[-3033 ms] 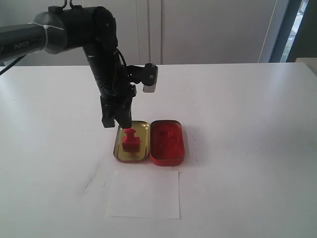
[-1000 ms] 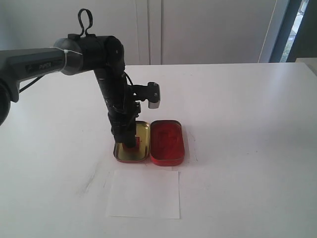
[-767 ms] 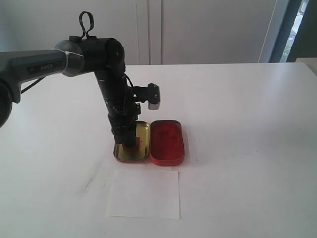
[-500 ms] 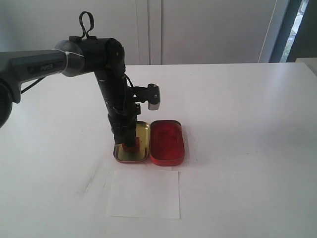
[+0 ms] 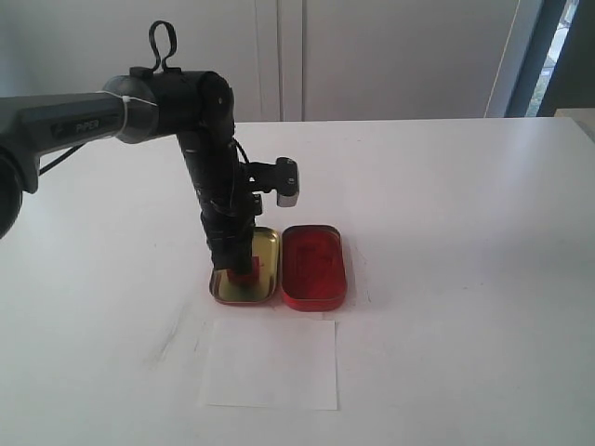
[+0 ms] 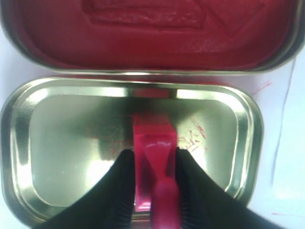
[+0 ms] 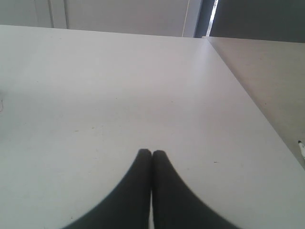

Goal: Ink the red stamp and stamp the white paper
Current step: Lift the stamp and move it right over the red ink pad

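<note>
The red stamp (image 5: 245, 270) stands inside the gold-coloured tin lid (image 5: 264, 245), upright on its block base. My left gripper (image 5: 237, 261) reaches straight down into the lid and is shut on the stamp. In the left wrist view the two black fingers (image 6: 123, 168) press both sides of the stamp (image 6: 153, 141), with the lid (image 6: 57, 138) under it and the red ink-pad tin (image 6: 152, 38) alongside. The ink-pad tin (image 5: 313, 265) lies open, touching the lid's right side. The white paper (image 5: 270, 364) lies flat in front of both tins. My right gripper (image 7: 152, 153) is shut and empty over bare table.
The white table (image 5: 446, 232) stretches wide on every side of the tins. The left arm's wrist camera (image 5: 287, 184) juts out above the ink-pad tin. A table edge and a darker floor strip (image 7: 267, 81) show in the right wrist view.
The left gripper has come down from above the lid and shut on the red stamp. In the last half second the gold lid has shifted slightly left. The paper and ink tin have not moved.
</note>
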